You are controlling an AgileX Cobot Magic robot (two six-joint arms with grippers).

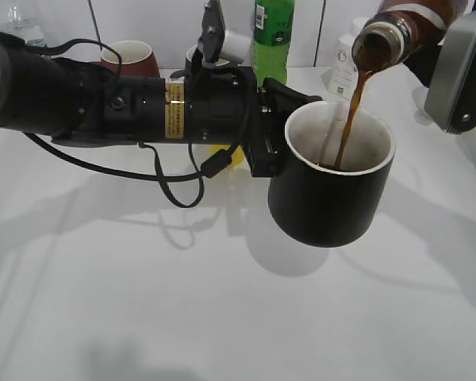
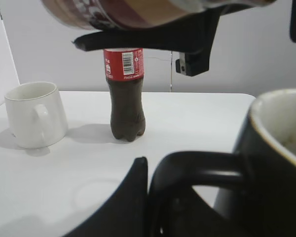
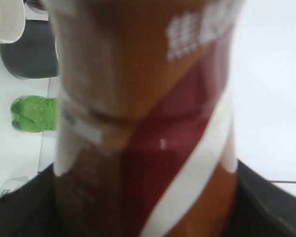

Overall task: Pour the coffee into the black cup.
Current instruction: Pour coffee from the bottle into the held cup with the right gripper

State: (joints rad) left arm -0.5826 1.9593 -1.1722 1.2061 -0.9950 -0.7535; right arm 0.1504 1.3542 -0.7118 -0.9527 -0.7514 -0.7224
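My left gripper (image 1: 271,131) is shut on the handle (image 2: 197,165) of the black cup (image 1: 333,198) and holds it above the table. The cup is white inside. My right gripper (image 1: 460,71) is shut on the coffee bottle (image 1: 404,28), tilted mouth-down at the top right. A brown stream (image 1: 351,119) falls from its mouth into the cup. In the right wrist view the bottle's brown, white and red label (image 3: 153,118) fills the frame. In the left wrist view the bottle (image 2: 123,12) and right gripper hang above the cup rim (image 2: 276,123).
A maroon mug (image 1: 131,57), a green bottle (image 1: 273,36) and a white bottle (image 1: 345,67) stand at the back. A yellow object (image 1: 226,155) lies behind my left arm. A white mug (image 2: 34,114) and a cola bottle (image 2: 126,94) stand further off. A dark grey mug (image 3: 32,49) shows too.
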